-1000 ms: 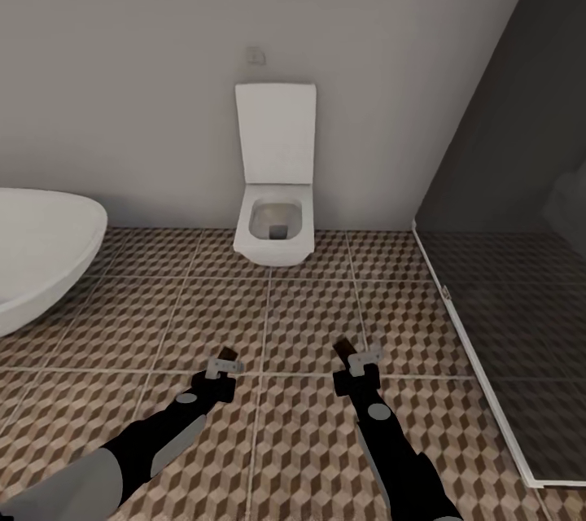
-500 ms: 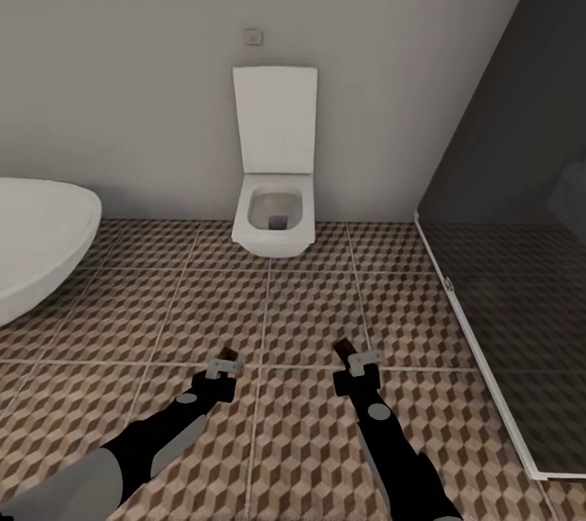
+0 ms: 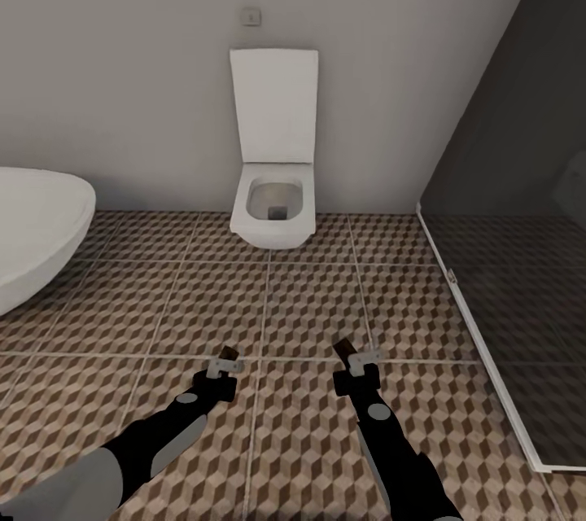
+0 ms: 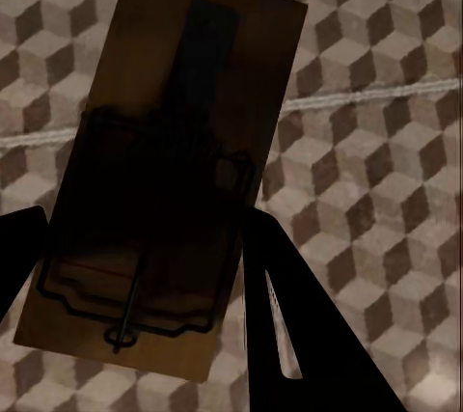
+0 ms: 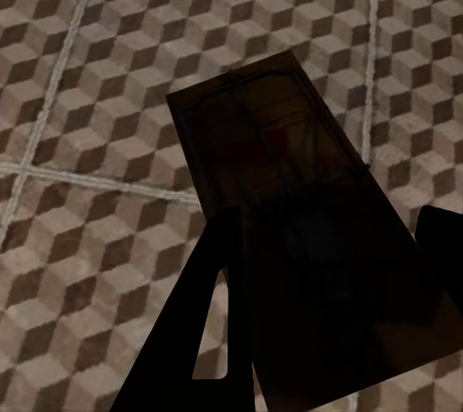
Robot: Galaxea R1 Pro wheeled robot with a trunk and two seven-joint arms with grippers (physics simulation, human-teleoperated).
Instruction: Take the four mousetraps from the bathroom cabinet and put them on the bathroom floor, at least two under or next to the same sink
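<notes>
1. Bathroom floor [image 3: 285, 301], cube-patterned tile, runs to the grey wall; a white basin [image 3: 32, 236] stands at left, a toilet [image 3: 273, 207] ahead, a dark shower enclosure [image 3: 521, 277] at right.
2. We hold both arms low over the tiles.
3. Left hand [image 3: 225, 363] is clamped on one mousetrap [image 4: 164, 190]; right hand [image 3: 358, 358] is clamped on a second mousetrap [image 5: 289, 229].
4. Risk: releasing from this height could let a board bounce or skid toward the shower floor, a different surface.
</notes>
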